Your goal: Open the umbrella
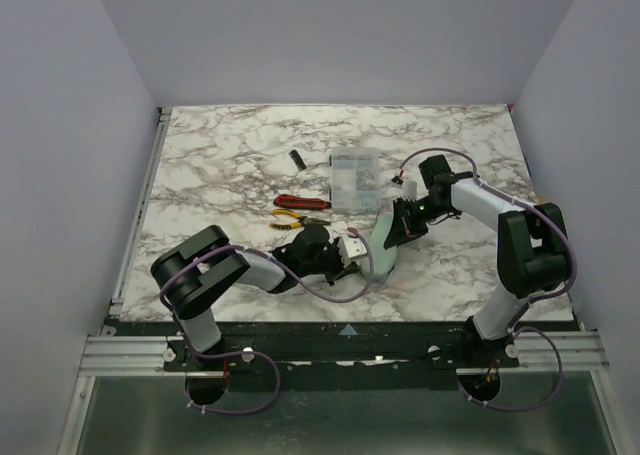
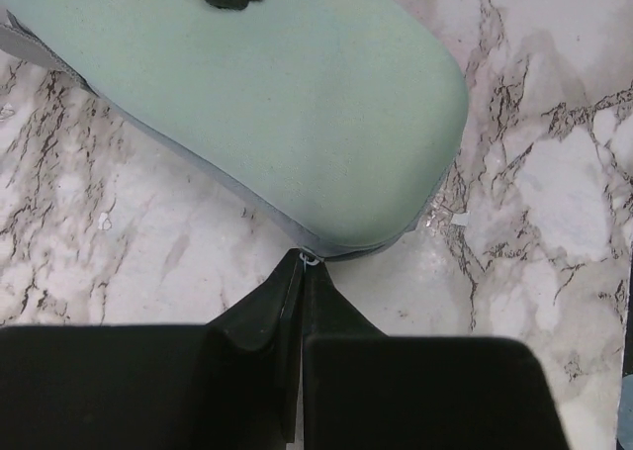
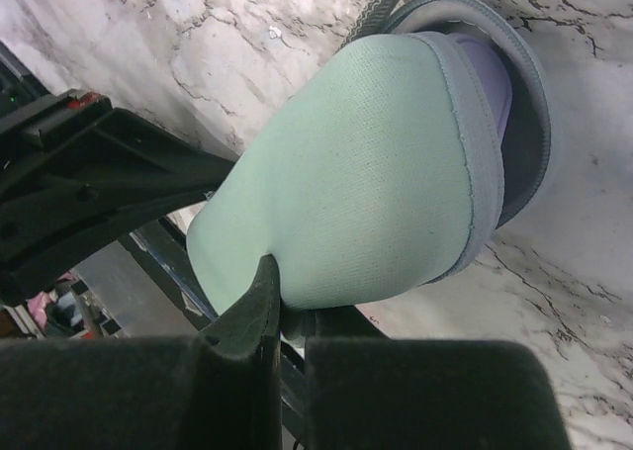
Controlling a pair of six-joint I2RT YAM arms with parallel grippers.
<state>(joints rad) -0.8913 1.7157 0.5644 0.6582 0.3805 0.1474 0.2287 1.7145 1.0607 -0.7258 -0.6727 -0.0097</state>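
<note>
The umbrella is folded inside its mint-green tube case (image 1: pixel 383 246), which lies on the marble table between the two arms. My left gripper (image 1: pixel 349 254) is at the case's near, closed end; in the left wrist view its fingers (image 2: pixel 267 312) are shut on a small metal ring (image 2: pixel 310 260) at the tip of the case (image 2: pixel 287 104). My right gripper (image 1: pixel 396 231) is shut, pinching the fabric of the case (image 3: pixel 366 173) around its middle. The case's grey-rimmed mouth is open at the far end and shows the lavender umbrella (image 3: pixel 492 84) inside. Canopy, shaft and handle are hidden.
A clear plastic parts box (image 1: pixel 354 178) stands behind the case. A red-handled tool (image 1: pixel 300 202) and yellow pliers (image 1: pixel 294 218) lie left of it, a small black part (image 1: pixel 297 159) farther back, a small white item (image 1: pixel 401 182) to the right. The table's front edge (image 1: pixel 340 323) is close.
</note>
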